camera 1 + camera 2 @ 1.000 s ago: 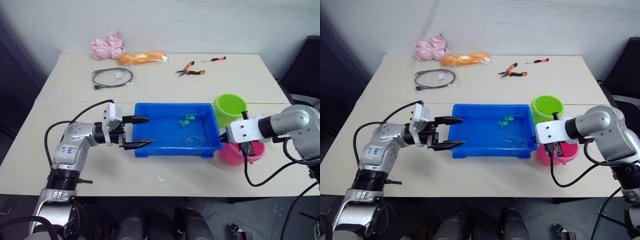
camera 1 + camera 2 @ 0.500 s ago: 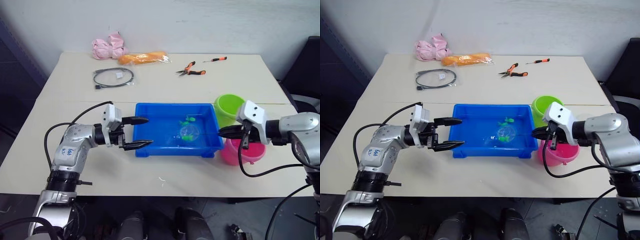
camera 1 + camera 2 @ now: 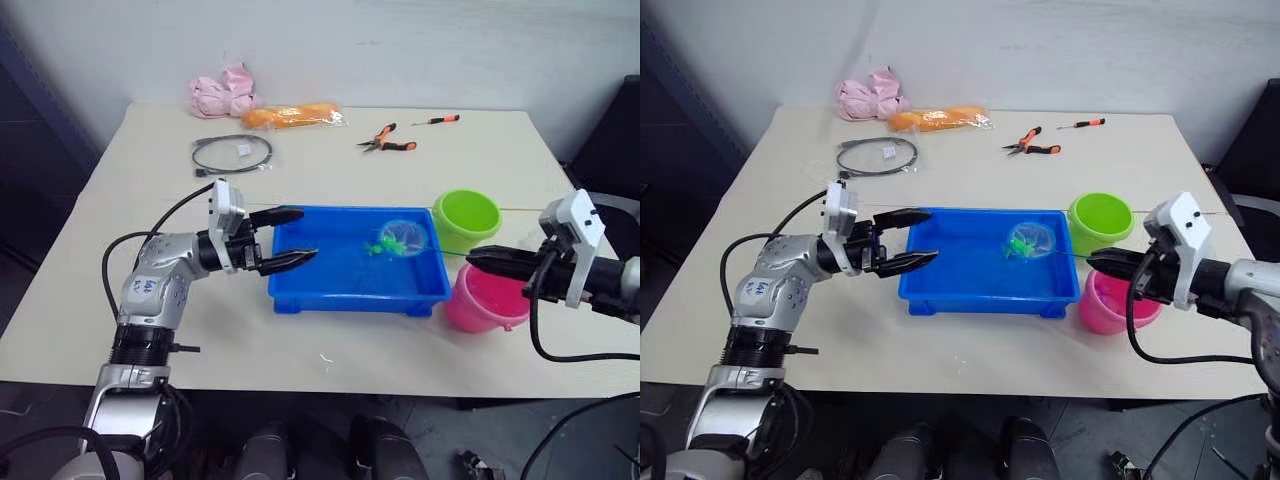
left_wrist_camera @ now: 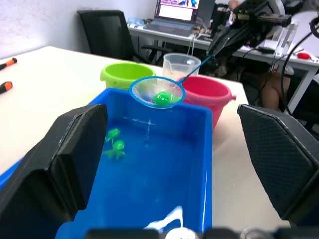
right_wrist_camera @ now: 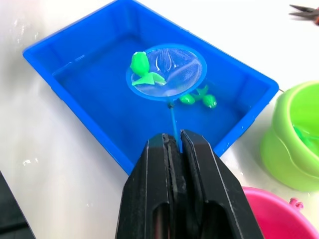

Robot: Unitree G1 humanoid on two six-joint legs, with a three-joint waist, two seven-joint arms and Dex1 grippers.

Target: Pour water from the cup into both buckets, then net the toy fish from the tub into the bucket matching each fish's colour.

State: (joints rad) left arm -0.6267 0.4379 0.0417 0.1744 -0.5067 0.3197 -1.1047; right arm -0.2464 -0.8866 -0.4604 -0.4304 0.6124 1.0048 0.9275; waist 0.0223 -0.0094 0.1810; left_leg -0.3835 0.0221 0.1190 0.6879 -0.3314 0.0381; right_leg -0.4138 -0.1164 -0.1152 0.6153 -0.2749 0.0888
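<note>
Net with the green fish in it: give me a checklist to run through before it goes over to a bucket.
1. Right gripper shut on the net handle: ok.
2. Green fish sits inside the hoop: ok.
3. Hoop lifted above the tub: ok.
4. Green bucket upright, mouth unobstructed: ok.
5. Left gripper, open, stays at the tub's far end, away from the bucket: ok.
6. Fish left in the tub: two green; any others, cannot tell.

Both head views look forward and down over the counter (image 3: pixel 330 330) from some way back. Each wrist view sits low and close: the left faces along the tub (image 4: pixel 197 164), the right down into it; all share the tub.
</note>
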